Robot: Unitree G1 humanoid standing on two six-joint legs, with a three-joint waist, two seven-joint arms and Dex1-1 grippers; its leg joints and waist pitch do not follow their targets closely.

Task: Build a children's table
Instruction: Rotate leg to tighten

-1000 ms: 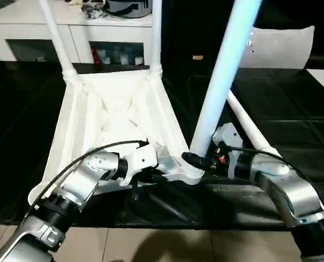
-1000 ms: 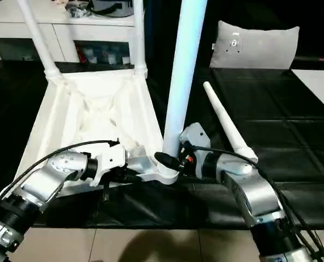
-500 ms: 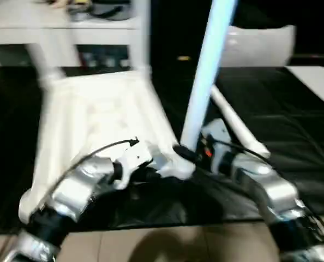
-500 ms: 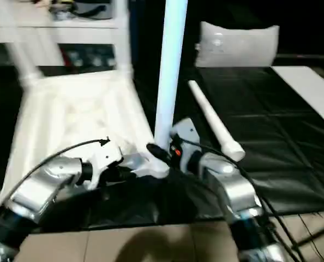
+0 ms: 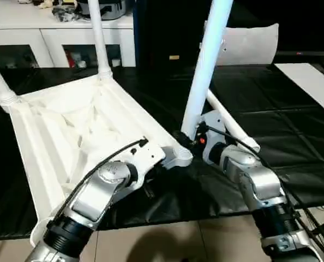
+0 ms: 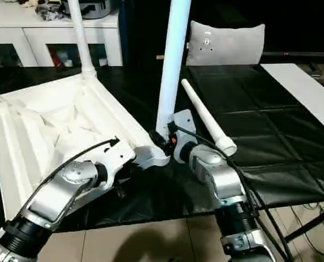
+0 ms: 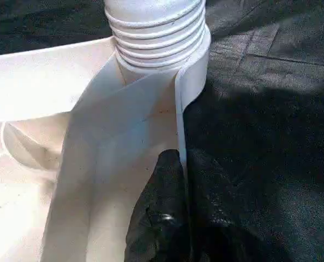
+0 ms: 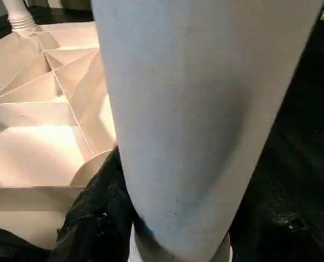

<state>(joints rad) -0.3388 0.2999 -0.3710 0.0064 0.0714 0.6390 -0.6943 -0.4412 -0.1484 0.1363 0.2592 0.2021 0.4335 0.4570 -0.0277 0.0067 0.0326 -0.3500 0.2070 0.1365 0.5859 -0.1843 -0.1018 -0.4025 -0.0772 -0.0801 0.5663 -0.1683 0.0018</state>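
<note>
Left wrist view: ribbed round socket (image 7: 197, 71) at the table top's corner.

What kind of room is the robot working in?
Probably a living room or a workroom at home, though I can't be sure. There is a white cabinet with glass doors and clutter on top, a grey cushion at the back, and black mats over a tiled floor.

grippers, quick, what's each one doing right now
Left gripper: shut on the table top's side wall, just below the corner socket.
Right gripper: closed around the base of the upright table leg.
</note>
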